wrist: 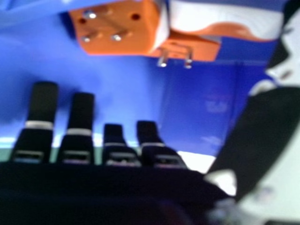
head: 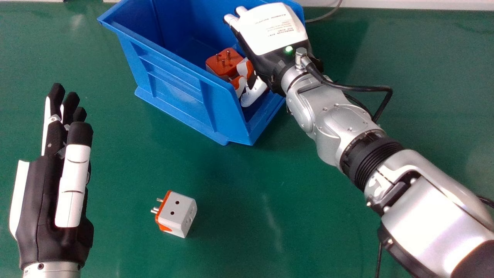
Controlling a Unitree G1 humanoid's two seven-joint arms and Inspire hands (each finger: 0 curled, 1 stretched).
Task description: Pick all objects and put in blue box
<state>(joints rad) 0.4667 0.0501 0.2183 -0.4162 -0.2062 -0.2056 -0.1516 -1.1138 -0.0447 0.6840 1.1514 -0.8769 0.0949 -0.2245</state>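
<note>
Apparently a drop-off is finishing: the right hand [head: 272, 29], fingers apart and seemingly empty, is over the blue plastic box [head: 175, 87]. Next comes fetching the white-and-orange plastic plug adapter [head: 179, 214], lying on the green table [head: 131, 247] well apart from that hand (nearer the idle left hand [head: 38, 193], in fact).
</note>
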